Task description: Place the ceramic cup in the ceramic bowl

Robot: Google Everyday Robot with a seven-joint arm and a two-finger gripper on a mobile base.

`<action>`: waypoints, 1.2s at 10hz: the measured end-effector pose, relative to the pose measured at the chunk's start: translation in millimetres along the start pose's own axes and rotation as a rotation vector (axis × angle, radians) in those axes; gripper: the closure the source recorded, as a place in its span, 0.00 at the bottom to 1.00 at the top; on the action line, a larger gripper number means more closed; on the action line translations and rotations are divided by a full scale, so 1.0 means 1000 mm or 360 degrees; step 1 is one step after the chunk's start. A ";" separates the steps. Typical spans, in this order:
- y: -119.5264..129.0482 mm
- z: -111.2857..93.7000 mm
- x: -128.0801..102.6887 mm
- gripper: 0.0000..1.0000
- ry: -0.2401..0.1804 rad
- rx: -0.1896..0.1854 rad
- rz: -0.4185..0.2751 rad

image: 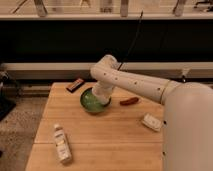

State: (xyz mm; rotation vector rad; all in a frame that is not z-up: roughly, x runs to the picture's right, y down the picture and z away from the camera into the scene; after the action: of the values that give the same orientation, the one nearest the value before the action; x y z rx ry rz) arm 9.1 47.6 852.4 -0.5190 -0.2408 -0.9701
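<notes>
Green ceramic bowl sits centre-left of the frame on the wooden table, and your gripper is down over its right side. Open or closed, you can't tell, and the ceramic cup can't be made out apart from it.

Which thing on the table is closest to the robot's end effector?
The green ceramic bowl: the end effector is right over it. The white bottle, red item, dark bar and white packet all lie farther off.
</notes>
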 end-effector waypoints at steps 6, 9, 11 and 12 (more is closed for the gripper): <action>-0.017 0.016 -0.013 0.90 -0.0091 0.0025 -0.0039; -0.027 0.019 -0.016 0.58 -0.0092 0.0073 -0.0003; -0.030 0.020 -0.017 0.42 -0.0095 0.0086 0.0007; -0.031 0.020 -0.018 0.28 -0.0097 0.0093 0.0015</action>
State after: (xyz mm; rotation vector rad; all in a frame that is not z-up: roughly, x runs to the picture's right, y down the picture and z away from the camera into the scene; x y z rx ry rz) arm -25.9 56.6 872.1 -0.4960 -0.3205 -0.9362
